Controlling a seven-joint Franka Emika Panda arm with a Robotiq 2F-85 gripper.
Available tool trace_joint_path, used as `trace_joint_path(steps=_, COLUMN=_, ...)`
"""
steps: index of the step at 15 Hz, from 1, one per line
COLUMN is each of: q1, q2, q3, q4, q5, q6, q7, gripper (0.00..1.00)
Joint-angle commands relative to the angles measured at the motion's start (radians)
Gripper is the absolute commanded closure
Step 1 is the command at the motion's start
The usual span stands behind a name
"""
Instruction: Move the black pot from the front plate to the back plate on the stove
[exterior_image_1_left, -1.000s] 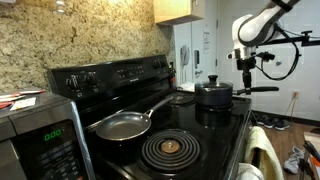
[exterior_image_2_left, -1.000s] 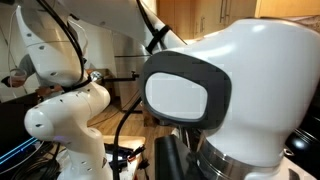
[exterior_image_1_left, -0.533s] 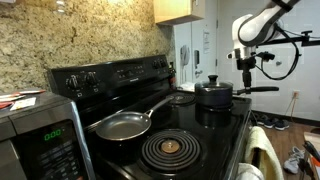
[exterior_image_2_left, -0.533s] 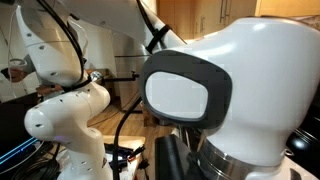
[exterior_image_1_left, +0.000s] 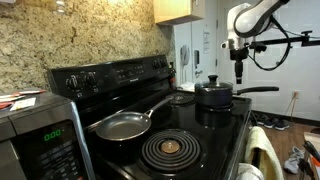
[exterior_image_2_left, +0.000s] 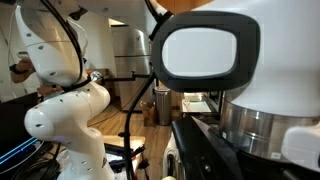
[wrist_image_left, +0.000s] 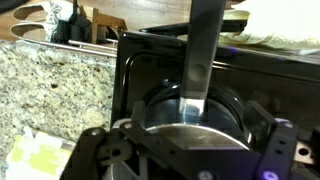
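Note:
The black pot (exterior_image_1_left: 214, 95) stands lidded on the stove's far burner, its long handle (exterior_image_1_left: 262, 89) pointing right. It covers the front plate. The back plate (exterior_image_1_left: 182, 99) is a bare coil just beside the pot, nearer the control panel. My gripper (exterior_image_1_left: 238, 76) hangs above the pot where the handle joins it, apart from both. In the wrist view the gripper (wrist_image_left: 188, 152) is open and empty, its fingers spread either side of the pot lid (wrist_image_left: 190, 112), with the handle (wrist_image_left: 205, 50) running away upward.
A grey frying pan (exterior_image_1_left: 122, 125) sits on the burner by the control panel, handle toward the pot. The big coil burner (exterior_image_1_left: 170, 150) lies nearest the camera. A microwave (exterior_image_1_left: 35, 135) stands at the left. The robot's white body (exterior_image_2_left: 210, 60) fills an exterior view.
The gripper has risen and shifted slightly, and is above the pot where the handle joins it. The pot has not moved.

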Motion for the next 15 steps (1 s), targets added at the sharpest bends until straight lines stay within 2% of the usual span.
trace_joint_path(steps=1, q1=0.042, q2=-0.057, q3=0.025, q4=-0.027, q5=0.054, q6=0.028, q7=-0.041, gripper=0.00)
trace_joint_path(steps=4, q1=0.096, q2=-0.116, q3=0.015, q4=-0.058, q5=0.188, q6=0.079, q7=-0.119, gripper=0.00)
trace_joint_path(steps=7, q1=0.111, q2=-0.159, q3=0.028, q4=-0.061, q5=0.211, q6=0.036, q7=-0.054, gripper=0.00)
trace_joint_path(steps=9, q1=0.114, q2=-0.201, q3=0.032, q4=-0.078, q5=0.213, q6=0.004, q7=-0.039, gripper=0.00)
trace_joint_path(steps=14, q1=0.089, q2=-0.257, q3=0.085, q4=-0.075, q5=0.122, q6=-0.088, q7=0.134, gripper=0.00)
trace_joint_path(steps=15, q1=0.108, q2=-0.224, q3=0.055, q4=-0.057, q5=0.150, q6=-0.065, q7=0.073, gripper=0.00)
